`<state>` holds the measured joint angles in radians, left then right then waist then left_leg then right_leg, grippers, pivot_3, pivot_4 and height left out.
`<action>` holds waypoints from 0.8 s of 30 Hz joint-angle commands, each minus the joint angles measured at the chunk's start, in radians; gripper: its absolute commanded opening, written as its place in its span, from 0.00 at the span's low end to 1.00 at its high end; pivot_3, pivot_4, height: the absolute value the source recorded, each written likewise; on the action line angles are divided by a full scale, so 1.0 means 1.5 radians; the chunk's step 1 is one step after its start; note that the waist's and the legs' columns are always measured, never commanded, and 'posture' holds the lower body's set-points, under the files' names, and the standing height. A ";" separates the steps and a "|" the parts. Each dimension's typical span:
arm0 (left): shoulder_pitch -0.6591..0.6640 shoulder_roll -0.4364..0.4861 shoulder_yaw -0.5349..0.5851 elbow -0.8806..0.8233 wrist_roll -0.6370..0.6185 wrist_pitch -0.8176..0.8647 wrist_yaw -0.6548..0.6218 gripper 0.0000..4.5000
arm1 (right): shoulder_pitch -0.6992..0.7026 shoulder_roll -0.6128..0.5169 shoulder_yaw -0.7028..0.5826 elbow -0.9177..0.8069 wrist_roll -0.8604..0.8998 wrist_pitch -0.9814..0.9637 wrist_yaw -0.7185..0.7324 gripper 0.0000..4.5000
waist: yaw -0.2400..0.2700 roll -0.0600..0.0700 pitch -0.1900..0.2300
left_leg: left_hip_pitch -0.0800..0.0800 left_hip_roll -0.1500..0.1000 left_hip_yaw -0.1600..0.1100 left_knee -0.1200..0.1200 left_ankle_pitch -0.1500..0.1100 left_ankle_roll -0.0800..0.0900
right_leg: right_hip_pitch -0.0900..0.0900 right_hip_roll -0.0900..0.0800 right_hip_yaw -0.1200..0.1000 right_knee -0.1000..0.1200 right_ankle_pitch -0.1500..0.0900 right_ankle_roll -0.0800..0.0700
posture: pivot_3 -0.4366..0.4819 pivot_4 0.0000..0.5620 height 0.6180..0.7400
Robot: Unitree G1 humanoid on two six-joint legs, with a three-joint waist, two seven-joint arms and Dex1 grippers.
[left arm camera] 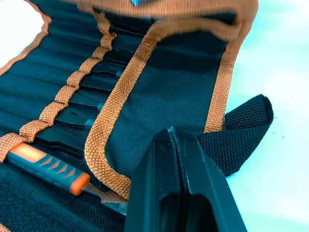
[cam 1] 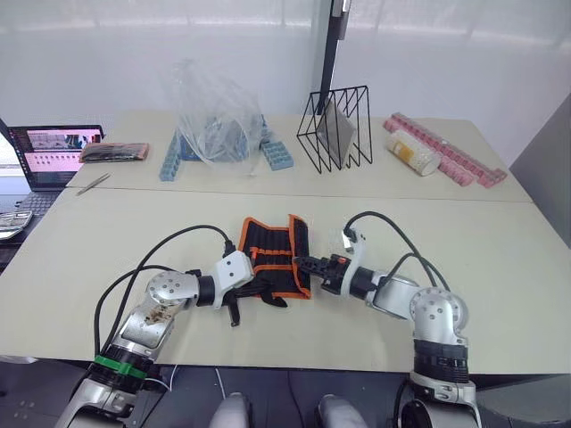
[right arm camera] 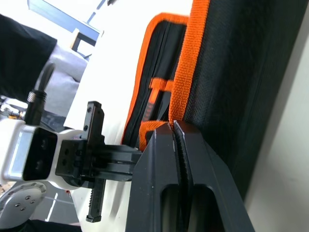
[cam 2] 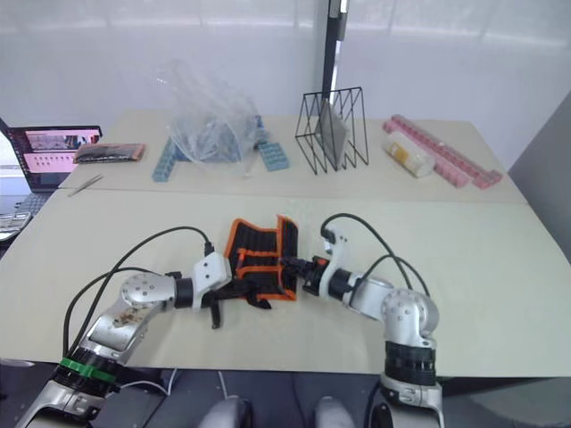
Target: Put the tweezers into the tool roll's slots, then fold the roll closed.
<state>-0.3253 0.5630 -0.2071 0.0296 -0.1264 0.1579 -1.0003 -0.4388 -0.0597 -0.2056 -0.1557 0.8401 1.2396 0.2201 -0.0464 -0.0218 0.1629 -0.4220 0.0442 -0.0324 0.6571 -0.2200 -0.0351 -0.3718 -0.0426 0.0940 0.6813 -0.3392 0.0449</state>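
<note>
The tool roll lies mid-table, black with orange edging, its inner face partly covered by a folded-over flap. Several black tweezers sit in the slots along the orange strip, beside an orange-handled tool. My left gripper is shut, its tips resting on the flap at the roll's near left corner. My right gripper is shut on the roll's orange right edge, which stands raised off the table.
At the back stand a clear plastic bag, blue blocks, a black wire rack, a bottle and pink blocks. A laptop, a dark packet and a silver tweezer lie far left.
</note>
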 commanded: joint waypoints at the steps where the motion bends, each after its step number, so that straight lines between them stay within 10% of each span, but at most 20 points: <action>1: 0.019 0.009 -0.008 0.000 0.005 0.018 -0.005 0.00 | 0.012 0.014 0.039 0.012 -0.046 -0.039 -0.025 0.00 | 0.000 0.000 0.000 | 0.000 0.000 0.000 0.000 0.000 0.000 | 0.000 0.000 0.000 0.000 0.000 0.000 | 0.48 0.27 0.71; 12: 0.030 0.018 0.003 -0.016 0.002 0.028 -0.007 0.00 | 0.065 -0.075 0.149 0.081 -0.141 -0.122 0.065 0.00 | 0.002 -0.002 -0.001 | 0.004 0.000 0.000 0.000 0.000 0.000 | 0.004 0.000 0.000 0.000 0.000 0.000 | 0.48 0.27 0.71; 20: 0.034 0.026 0.005 -0.024 -0.002 0.034 -0.007 0.00 | 0.028 -0.089 0.128 0.139 -0.149 -0.175 0.111 0.56 | 0.001 -0.001 -0.001 | 0.009 0.001 0.001 0.000 0.000 0.000 | 0.008 0.000 0.000 -0.001 0.000 0.000 | 0.48 0.27 0.71; 24: 0.032 0.028 0.006 -0.023 -0.002 0.037 -0.008 0.00 | 0.014 -0.105 0.127 0.159 -0.149 -0.207 0.150 0.56 | 0.004 -0.001 -0.001 | 0.012 0.001 0.001 0.000 0.001 0.001 | 0.012 0.000 0.000 -0.004 -0.001 0.000 | 0.48 0.27 0.71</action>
<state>-0.2932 0.5917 -0.1943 -0.0029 -0.1291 0.1994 -1.0013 -0.4282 -0.1785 0.0154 0.0077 0.6812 0.9533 0.4690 -0.0409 -0.0238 0.1613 -0.4045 0.0457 -0.0301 0.6572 -0.2185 -0.0328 -0.3537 -0.0423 0.0939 0.6756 -0.3400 0.0449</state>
